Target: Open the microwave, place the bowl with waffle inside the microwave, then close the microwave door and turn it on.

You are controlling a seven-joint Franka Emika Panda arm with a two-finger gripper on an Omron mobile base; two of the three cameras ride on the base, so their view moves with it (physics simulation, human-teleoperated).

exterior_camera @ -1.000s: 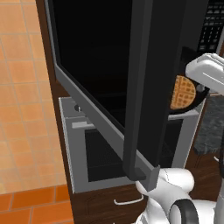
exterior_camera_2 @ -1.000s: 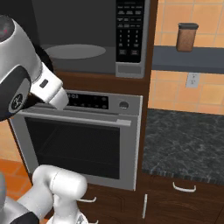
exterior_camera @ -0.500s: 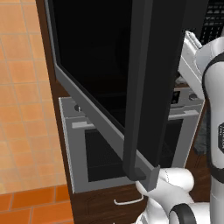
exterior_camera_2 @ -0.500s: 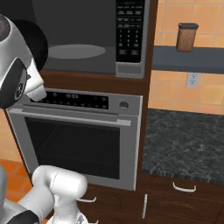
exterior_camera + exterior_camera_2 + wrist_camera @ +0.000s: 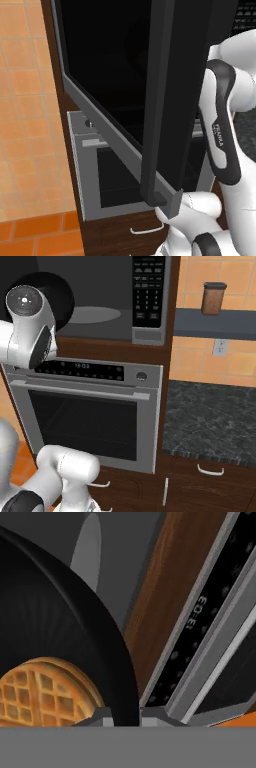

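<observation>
Bowl (image 5: 55, 642) with waffle (image 5: 45, 694): black, rigid, probably slick; light load. I judge the rim the only sensible hold, the bowl now tipped steeply with the waffle still in it. Pincer (image 5: 125, 716) nearly closed, pinching that rim, one fingertip inside and one outside. In the right base view the bowl (image 5: 55, 293) hangs at the microwave (image 5: 115, 311) mouth, above the oven (image 5: 95, 411); keypad to its right. Left base view instead gives the microwave door (image 5: 170, 100) swung wide open, blocking the cavity. Hand view alone shows the waffle and the grip.
</observation>
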